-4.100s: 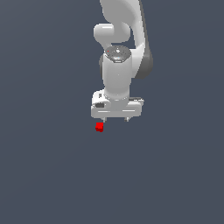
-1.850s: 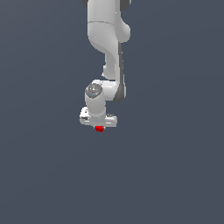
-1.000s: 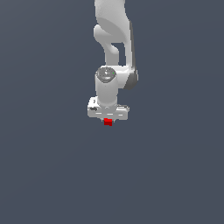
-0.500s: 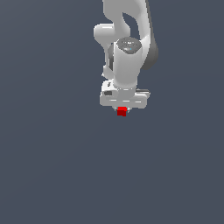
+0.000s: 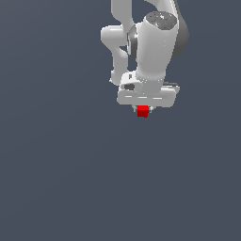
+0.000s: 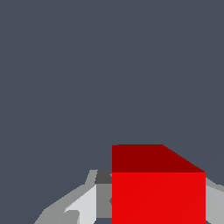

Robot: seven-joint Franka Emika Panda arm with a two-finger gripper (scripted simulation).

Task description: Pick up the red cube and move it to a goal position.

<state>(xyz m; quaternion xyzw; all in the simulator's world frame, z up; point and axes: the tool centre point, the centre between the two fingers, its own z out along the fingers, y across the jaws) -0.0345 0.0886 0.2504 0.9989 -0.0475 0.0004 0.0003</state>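
Right up close in the wrist view, the red cube point(image 6: 158, 192) fills the near corner of the frame: bright, flat scarlet on the face toward the camera, a darker crimson on the face above it, edges crisp and straight, no marking or texture anywhere on it. It's a plain solid block, matte, with sharp corners. Pale grey fingers point(image 6: 83, 205) flank it on either side, smooth and faceted, pressed in against its sides, and a darker grey pad sits right against the cube's edge.

Pulling back to the exterior view, the gripper point(image 5: 143, 111) has the cube point(image 5: 143, 111) pinched between its fingertips, jaws drawn in to just the cube's width. The cube looks tiny here, far narrower than the white hand's broad flat bar above it, and only its red face peeks out beneath that bar. It hangs up off the ground, held in the air.

Above that, the arm point(image 5: 153, 42) is smooth, glossy white, built of rounded cylinders with dark grey joint bands. The wrist points straight down, the hand level, and the upper links fold back and rise out of the top of the frame. Behind it all, a plain slate-grey floor point(image 5: 56, 179), featureless.
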